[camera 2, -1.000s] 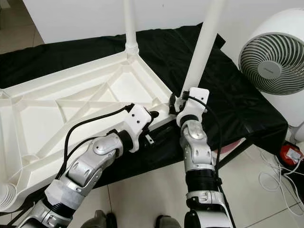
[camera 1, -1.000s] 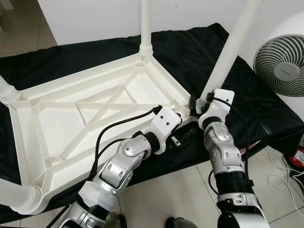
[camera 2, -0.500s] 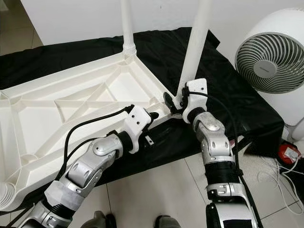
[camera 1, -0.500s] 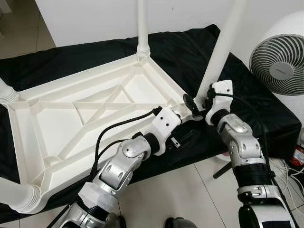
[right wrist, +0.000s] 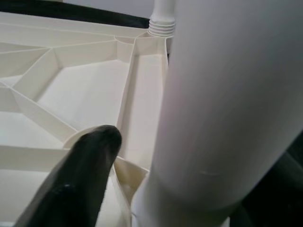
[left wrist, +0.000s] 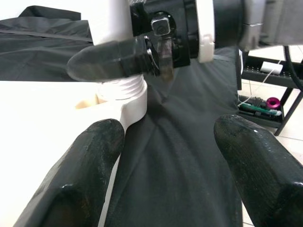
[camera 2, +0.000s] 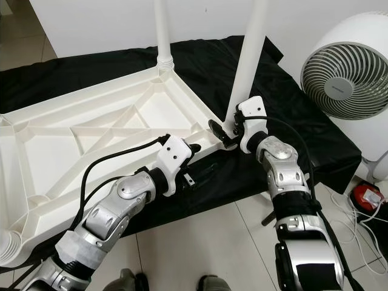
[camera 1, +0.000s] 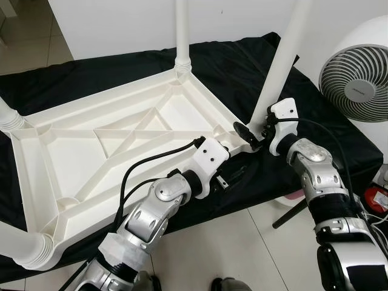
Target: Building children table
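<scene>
Left eye view: a white plastic tabletop (camera 1: 115, 151) lies upside down on a black cloth (camera 1: 242, 66), ribbed underside up. Legs stand in its corners: one at 12 o'clock (camera 1: 182, 30), one at 9 o'clock, one at 7 o'clock. At 3 o'clock the right gripper (camera 1: 253, 134) is open around the foot of a fourth leg (camera 1: 280, 63), at the table's near right corner. The left gripper (camera 1: 232, 176) hovers just beside that corner, over the cloth.

Right eye view: a white fan (camera 2: 347, 66) stands at 2 o'clock; the small label on its hub is too small to read. A red object (camera 2: 365, 195) lies on the tiled floor at 4 o'clock.

Left wrist view: the left fingers (left wrist: 75, 184) are spread apart, grasping nothing, cloth between them. Ahead, a black finger (left wrist: 106, 59) of the right gripper stands clear of the leg above its threaded collar.

Right wrist view: the leg looms close, one black finger (right wrist: 78, 182) beside it, over the ribbed tabletop.
</scene>
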Robot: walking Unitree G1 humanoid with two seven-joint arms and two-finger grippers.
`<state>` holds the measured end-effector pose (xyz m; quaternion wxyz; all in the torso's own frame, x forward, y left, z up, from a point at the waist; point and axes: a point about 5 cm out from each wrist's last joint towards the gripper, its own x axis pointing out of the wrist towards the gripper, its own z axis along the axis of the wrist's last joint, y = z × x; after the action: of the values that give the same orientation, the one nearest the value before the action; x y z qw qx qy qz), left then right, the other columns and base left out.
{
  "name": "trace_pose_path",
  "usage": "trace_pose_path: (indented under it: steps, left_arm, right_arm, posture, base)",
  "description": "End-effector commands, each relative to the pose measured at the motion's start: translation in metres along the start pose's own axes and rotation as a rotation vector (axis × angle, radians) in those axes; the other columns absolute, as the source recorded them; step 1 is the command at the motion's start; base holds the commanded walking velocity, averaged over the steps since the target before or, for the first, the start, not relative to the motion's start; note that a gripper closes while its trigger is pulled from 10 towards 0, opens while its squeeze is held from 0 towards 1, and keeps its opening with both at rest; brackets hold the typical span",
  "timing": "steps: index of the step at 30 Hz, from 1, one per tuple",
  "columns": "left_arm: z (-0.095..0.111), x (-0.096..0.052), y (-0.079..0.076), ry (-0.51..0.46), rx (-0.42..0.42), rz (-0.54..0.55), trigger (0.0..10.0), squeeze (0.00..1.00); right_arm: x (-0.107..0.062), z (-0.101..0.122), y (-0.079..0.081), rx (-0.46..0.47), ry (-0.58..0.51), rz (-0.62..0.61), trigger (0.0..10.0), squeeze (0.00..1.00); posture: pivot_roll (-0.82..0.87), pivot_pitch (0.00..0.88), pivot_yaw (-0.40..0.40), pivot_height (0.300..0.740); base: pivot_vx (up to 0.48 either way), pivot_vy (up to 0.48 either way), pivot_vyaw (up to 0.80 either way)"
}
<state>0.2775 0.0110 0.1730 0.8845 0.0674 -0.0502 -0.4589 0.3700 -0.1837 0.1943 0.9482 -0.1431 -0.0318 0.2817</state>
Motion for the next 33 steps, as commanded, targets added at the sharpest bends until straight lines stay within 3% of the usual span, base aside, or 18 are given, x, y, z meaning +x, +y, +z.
trace_pose_path:
  steps: [1,2,3,15,16,17,22,25,27,31,33]
  left_arm:
    - [0.002,0.0,-0.004,0.0,0.014,-0.059,10.0,0.0]
    - [0.003,0.0,-0.004,0.0,0.014,-0.059,10.0,0.0]
    - [0.003,0.0,-0.004,-0.001,0.014,-0.058,10.0,0.0]
    - [0.003,0.0,-0.004,0.0,0.015,-0.057,10.0,0.0]
    - [0.003,0.0,-0.004,0.0,0.014,-0.056,10.0,0.0]
    - [0.003,0.0,-0.004,0.0,0.012,-0.056,10.0,0.0]
    - [0.002,0.0,-0.005,0.0,0.006,-0.057,10.0,0.0]
    - [0.002,0.0,-0.005,0.0,0.006,-0.057,10.0,0.0]
    - [0.001,0.0,-0.006,0.003,0.003,-0.059,10.0,0.0]
    - [0.001,0.0,-0.006,0.005,0.002,-0.06,10.0,0.0]
    - [0.0,-0.002,-0.005,0.01,0.003,-0.058,10.0,0.0]
  right_arm:
    - [0.003,-0.01,0.01,0.002,0.032,0.066,4.7,0.0]
    - [0.003,-0.011,0.008,-0.003,0.036,0.069,1.5,0.0]
    - [0.002,-0.013,0.006,-0.008,0.045,0.072,0.0,0.0]
    - [-0.004,-0.02,0.0,0.039,0.053,0.043,0.0,0.0]
    - [-0.005,-0.021,0.0,0.042,0.05,0.026,8.8,0.0]
    - [-0.005,-0.022,0.001,0.062,0.04,0.005,10.0,0.0]
    - [-0.004,-0.022,0.005,0.128,0.016,-0.119,10.0,0.0]
    - [-0.004,-0.022,0.005,0.128,0.016,-0.119,10.0,0.0]
    - [-0.001,-0.02,0.011,0.209,0.01,-0.262,10.0,0.0]
    - [0.0,-0.019,0.013,0.249,0.011,-0.334,10.0,0.0]
    - [0.001,-0.013,0.023,0.296,0.012,-0.504,10.0,0.0]
  posture:
    - [-0.07,0.105,0.033,0.74]
    - [-0.07,0.109,0.037,0.74]
    - [-0.07,0.11,0.036,0.74]
    - [-0.08,0.118,0.033,0.74]
    - [-0.08,0.118,0.033,0.74]
    - [-0.08,0.12,0.032,0.74]
    - [-0.08,0.123,0.031,0.74]
    - [-0.08,0.123,0.031,0.74]
    - [-0.09,0.129,0.034,0.74]
    - [-0.09,0.129,0.034,0.74]
    - [-0.09,0.134,0.036,0.74]
  base:
    - [0.0,0.0,0.0]
    - [0.0,0.0,0.0]
    - [0.0,0.0,0.0]
    - [0.0,0.0,0.0]
    - [0.0,0.0,0.0]
    - [0.0,0.0,0.0]
    - [0.0,0.0,0.0]
    - [0.0,0.0,0.0]
    - [0.0,0.0,0.0]
    - [0.0,0.0,0.0]
    - [0.0,0.0,0.0]
